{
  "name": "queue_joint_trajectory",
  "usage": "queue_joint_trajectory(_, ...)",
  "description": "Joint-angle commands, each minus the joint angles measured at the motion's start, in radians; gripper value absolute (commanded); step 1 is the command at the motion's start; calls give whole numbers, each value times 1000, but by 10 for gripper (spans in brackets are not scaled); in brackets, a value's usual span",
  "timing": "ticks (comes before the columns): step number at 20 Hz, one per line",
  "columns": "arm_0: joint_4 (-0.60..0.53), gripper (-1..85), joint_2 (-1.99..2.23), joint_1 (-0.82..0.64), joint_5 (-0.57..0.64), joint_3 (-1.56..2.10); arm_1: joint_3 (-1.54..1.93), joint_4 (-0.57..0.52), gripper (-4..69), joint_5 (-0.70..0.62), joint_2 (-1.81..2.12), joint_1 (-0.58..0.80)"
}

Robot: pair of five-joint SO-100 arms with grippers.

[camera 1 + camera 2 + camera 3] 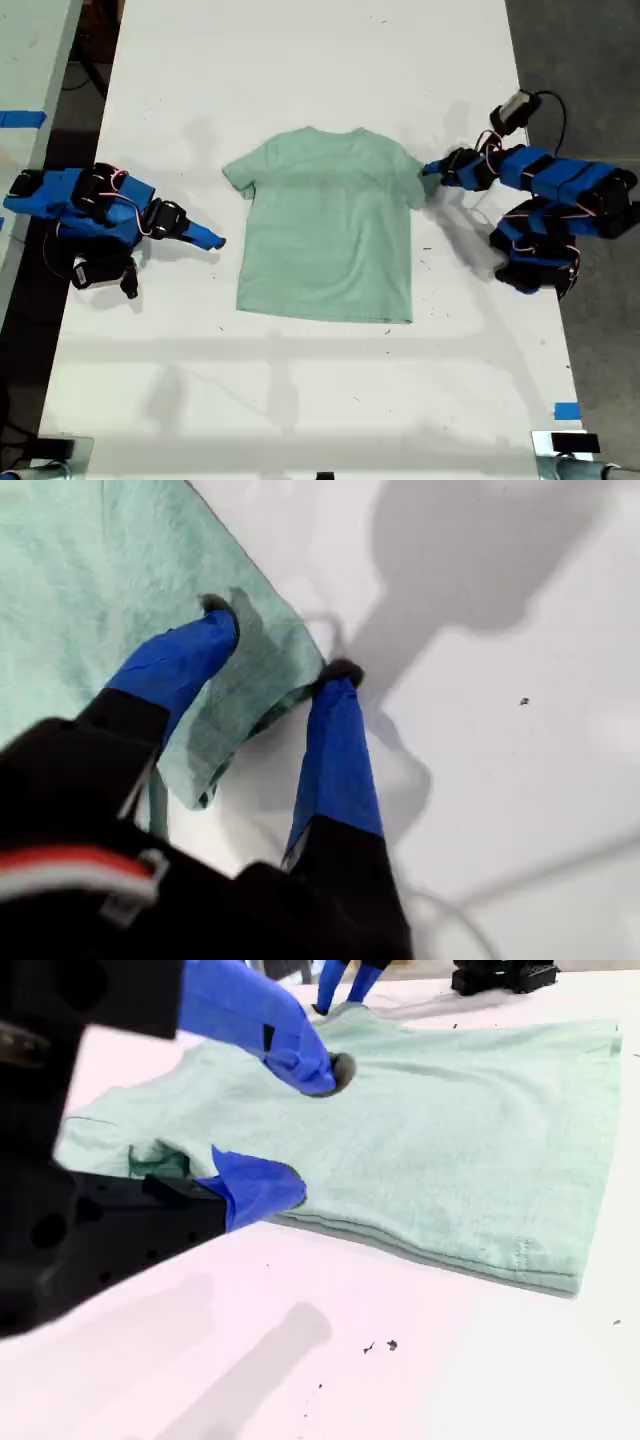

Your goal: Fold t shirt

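T shirt: 1 pale mint-green t shirt (328, 232) lies flat and spread out at the middle of the white tabletop (300, 70), round neck toward the exterior view's top
Arms: 2 blue arms, 1 at each side of the exterior view
My first gripper: my first gripper (275, 640) is at the exterior view's right, jaws parted around the sleeve's corner, 1 tip over the cloth and 1 on the bare tabletop beside it; nothing gripped
My second gripper: my second gripper (315, 1130) is at the exterior view's left, jaws parted and holding nothing, just beside the shirt's side edge
Edges: hem straight, both sleeves spread
Open room: wide bare tabletop above and below the shirt in the exterior view
Tape: 2 blue tape strips (566, 410) near the exterior view's edges
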Motion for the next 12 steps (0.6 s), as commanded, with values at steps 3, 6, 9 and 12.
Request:
queue_joint_trajectory(3, -15, 146, 5, 0, -15, 11, 3, -37, 1, 40, -15, -94)
queue_joint_trajectory(6, -15, 146, 5, 0, -15, 11, -6, -6, -10, 35, -14, -78)
queue_joint_trajectory(9, -15, 146, 5, 0, -15, 11, -114, 104, -9, -23, -12, -60)
queue_joint_trajectory(12, -15, 146, 5, 0, -15, 11, -295, 235, -9, -130, 8, -67)
